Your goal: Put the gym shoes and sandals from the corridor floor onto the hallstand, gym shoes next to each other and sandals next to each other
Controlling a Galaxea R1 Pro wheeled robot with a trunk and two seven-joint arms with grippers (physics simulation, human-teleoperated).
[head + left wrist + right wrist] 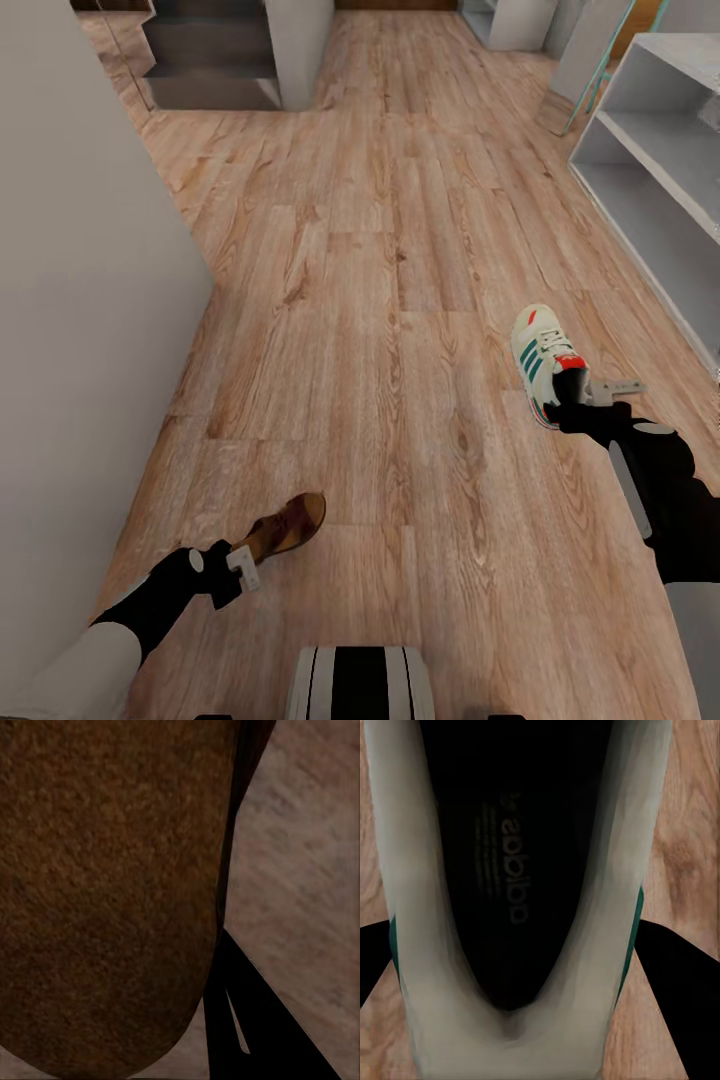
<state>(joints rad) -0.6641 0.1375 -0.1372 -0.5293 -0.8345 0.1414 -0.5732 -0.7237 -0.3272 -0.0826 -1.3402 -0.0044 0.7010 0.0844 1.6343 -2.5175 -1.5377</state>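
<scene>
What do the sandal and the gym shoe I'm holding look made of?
Sandal: brown, matte, finely grained surface up close, looks like leather or suede; a render, so uncertain. Gym shoe: smooth white upper with green stripes, likely leather or synthetic; dark printed insole in the right wrist view.

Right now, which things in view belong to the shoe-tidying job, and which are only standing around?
Belongs to the job:
- gym shoe, held at its heel by the right gripper
- brown sandal, at the left gripper
- hallstand
- corridor floor

Just there:
- grey wall
- white pillar
</scene>
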